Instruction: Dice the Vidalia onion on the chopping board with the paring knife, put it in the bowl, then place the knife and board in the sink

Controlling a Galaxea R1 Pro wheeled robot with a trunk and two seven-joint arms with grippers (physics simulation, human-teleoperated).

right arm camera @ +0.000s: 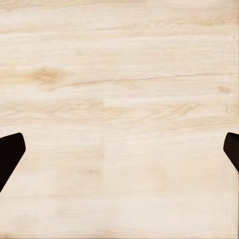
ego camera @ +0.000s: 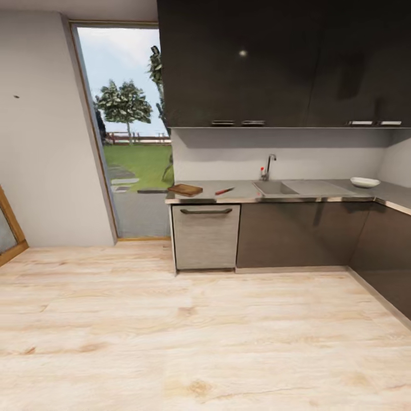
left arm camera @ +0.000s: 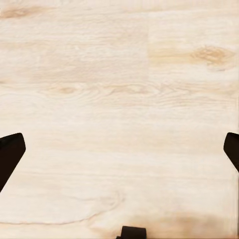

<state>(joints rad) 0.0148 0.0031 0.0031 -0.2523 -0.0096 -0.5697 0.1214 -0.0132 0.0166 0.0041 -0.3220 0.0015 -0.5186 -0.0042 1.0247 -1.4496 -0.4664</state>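
While the head view looks across a pale wood floor (ego camera: 171, 331), the kitchen run sits along the far wall. Countertop (ego camera: 245, 191) is grey, over dark cabinets, with a lighter dishwasher front (ego camera: 205, 236) under its left end. Board (ego camera: 185, 189) lies flat at the counter's left end, long axis running roughly left-right, slightly skewed. Knife (ego camera: 224, 191) lies just right of the board, apart from it, long axis diagonal; red handle shows, but which end is the blade is too small to tell. Sink (ego camera: 275, 188) is set into the counter right of the knife, drainboard (ego camera: 317, 187) alongside on its right, tap (ego camera: 268, 166) upright behind the basin. Onion: cannot make it out inside the basin from this angle. Bowl (ego camera: 365, 182) sits upright on the counter near the right corner, well apart from the sink basin. Dark wall cupboards (ego camera: 285, 63) hang above; tall window (ego camera: 128, 131) on the left shows grass and trees.

Left wrist view: left gripper (left arm camera: 119, 154) points straight down at the floor (left arm camera: 119, 74). Two dark fingertips (left arm camera: 10, 154) sit at opposite edges of the frame, jaws spread wide, nothing between them.

Right wrist view: right gripper (right arm camera: 119, 154) also points down at bare floor (right arm camera: 119, 74). Fingertips (right arm camera: 10, 154) at opposite edges, jaws wide apart, holding nothing.
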